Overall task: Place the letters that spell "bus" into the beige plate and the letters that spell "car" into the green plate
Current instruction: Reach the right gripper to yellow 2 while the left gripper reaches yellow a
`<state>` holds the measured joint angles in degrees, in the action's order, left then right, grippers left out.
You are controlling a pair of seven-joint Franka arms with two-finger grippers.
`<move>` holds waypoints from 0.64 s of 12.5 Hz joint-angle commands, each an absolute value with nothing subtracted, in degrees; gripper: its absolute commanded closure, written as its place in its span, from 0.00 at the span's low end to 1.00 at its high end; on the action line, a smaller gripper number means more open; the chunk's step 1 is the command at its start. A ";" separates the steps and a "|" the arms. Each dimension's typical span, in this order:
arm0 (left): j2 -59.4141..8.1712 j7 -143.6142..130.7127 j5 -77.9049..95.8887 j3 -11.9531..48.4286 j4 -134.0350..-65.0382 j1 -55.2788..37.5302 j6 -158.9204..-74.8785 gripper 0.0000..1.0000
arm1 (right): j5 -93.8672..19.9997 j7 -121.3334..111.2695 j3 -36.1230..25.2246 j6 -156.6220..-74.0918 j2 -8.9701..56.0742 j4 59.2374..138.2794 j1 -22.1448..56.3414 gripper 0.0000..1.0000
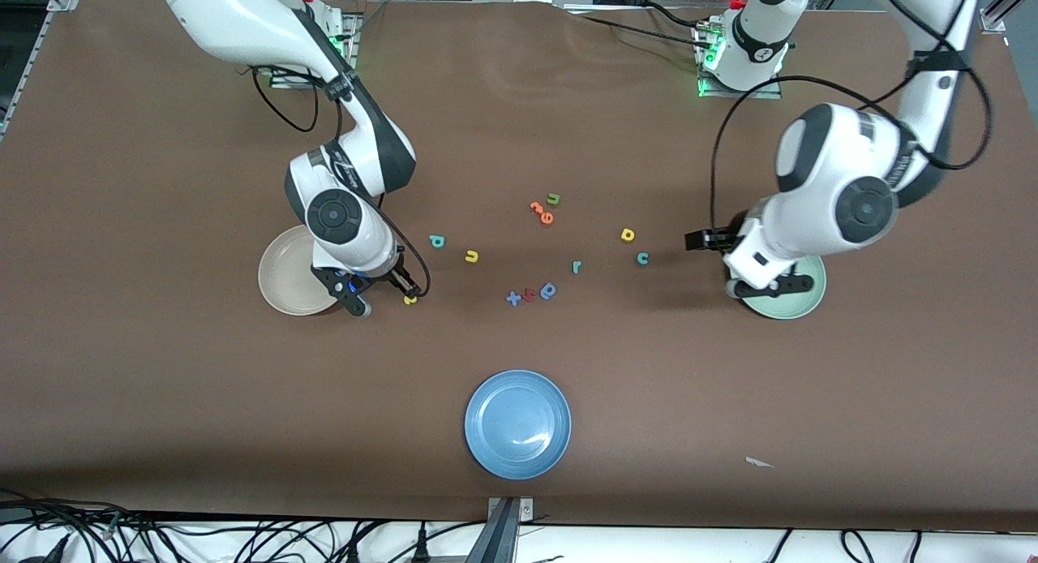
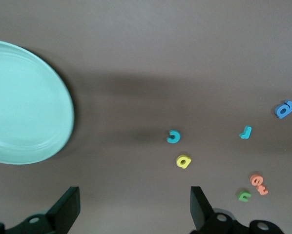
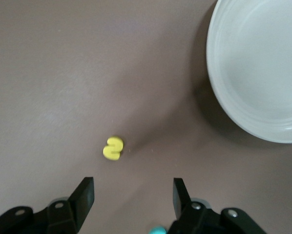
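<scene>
The only readable signs we find are the loose foam letters and number lying on the table (image 1: 162, 384): a teal p-shaped letter (image 1: 437, 240), a yellow u (image 1: 471, 256), a yellow 2 (image 1: 410, 299), a green u (image 1: 554, 199), a teal r (image 1: 576, 266), a teal c (image 1: 642, 258), a yellow a (image 1: 627, 234), a blue x (image 1: 513, 298) and a darker blue a-like letter (image 1: 549, 290). We also see orange letters (image 1: 542, 212) beside the green u and a reddish one between the x and the blue a, but cannot read them. We find no print on the plates.
</scene>
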<state>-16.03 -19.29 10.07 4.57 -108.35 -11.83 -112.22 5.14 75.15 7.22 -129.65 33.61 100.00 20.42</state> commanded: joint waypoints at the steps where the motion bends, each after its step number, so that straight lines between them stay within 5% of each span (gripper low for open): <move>1: -11.69 -23.28 11.51 8.33 -120.47 -11.95 -122.92 0.01 | 7.73 78.92 7.12 -130.78 35.76 98.18 20.92 0.29; 4: -13.43 -27.14 11.51 12.03 -128.04 -12.13 -138.29 0.01 | 7.56 79.10 7.12 -133.76 39.01 97.04 20.66 0.31; 8: -18.98 -30.23 10.90 12.48 -127.97 -14.50 -144.23 0.04 | 8.00 81.83 7.12 -134.21 41.04 95.98 21.18 0.32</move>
<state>-17.41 -29.33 10.08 12.63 -128.22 -13.57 -142.61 6.59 79.81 7.21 -133.94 39.31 97.85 20.52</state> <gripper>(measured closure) 0.026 0.313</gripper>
